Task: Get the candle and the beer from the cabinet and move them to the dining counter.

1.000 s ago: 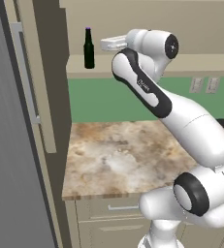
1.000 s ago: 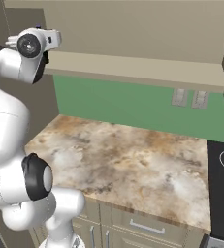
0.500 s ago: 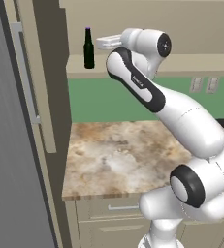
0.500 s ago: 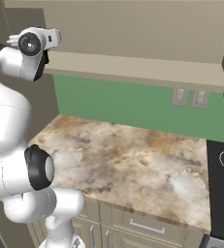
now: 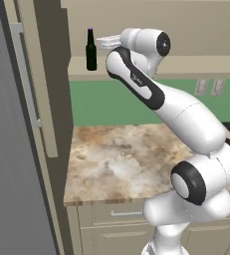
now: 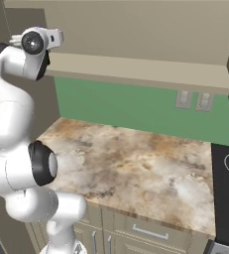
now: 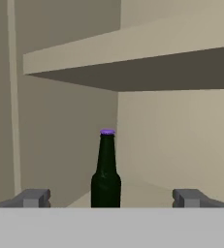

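Glossy white rounded arm segments, black joint bands, small dark grey fingers (image 7: 33, 197).

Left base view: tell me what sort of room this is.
A kitchen, rendered: a marbled stone worktop over beige drawers, a green backsplash with wall outlets, and a beer standing in an open cabinet.

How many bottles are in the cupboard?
1. The beer stands upright on the cabinet shelf, just ahead of the open gripper and between its fingertips' lines in the hand view. Parts of the cabinet are out of sight, so more could be hidden.
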